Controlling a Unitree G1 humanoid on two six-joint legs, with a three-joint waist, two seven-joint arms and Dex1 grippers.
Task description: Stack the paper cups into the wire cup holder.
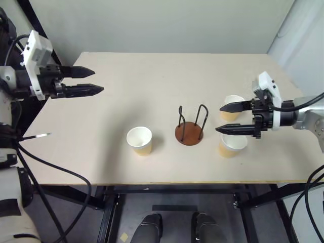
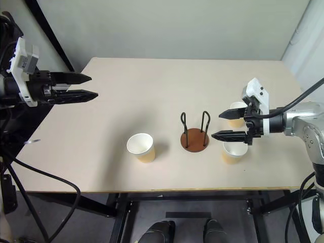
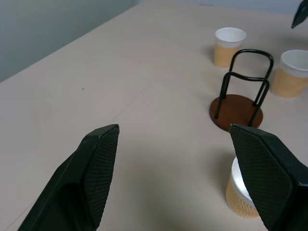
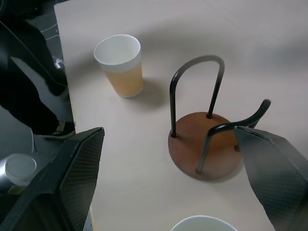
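- Take the wire cup holder (image 1: pixel 190 130) as your landmark: it stands upright on the bench (image 1: pixel 152 81), nearer the front edge than the far one and somewhat toward your robot's right of the bench's middle.
- The holder's round reddish-brown base lies flat; its two black wire loops rise straight up, so its long axis is vertical and its open end faces up. No cup sits inside it.
- Three paper cups stand upright on the bench, mouths up, long axes vertical: one cup (image 1: pixel 139 140) to the robot's left of the holder with clear bench between them; a second cup (image 1: pixel 232 144) close on the holder's right, slightly nearer the front edge; a third cup (image 1: pixel 233 106) on the holder's right and further back.
- The two right-hand cups stand near each other but apart.
- You have broad bare bench behind the holder up to the far edge, and, but for the one cup, on its left side out to the left edge.
- In front of the holder the strip to the front edge is narrower; to its right, the cups take up much of the room before the right edge.
- Your right pincer (image 1: pixel 233 118) hovers just right of the holder, pointing toward it, jaws wide, holding nothing, one finger over each right-hand cup.
- Your left pincer (image 1: pixel 89 81) hangs well left of the holder, over the bench's left edge, jaws apart and empty.
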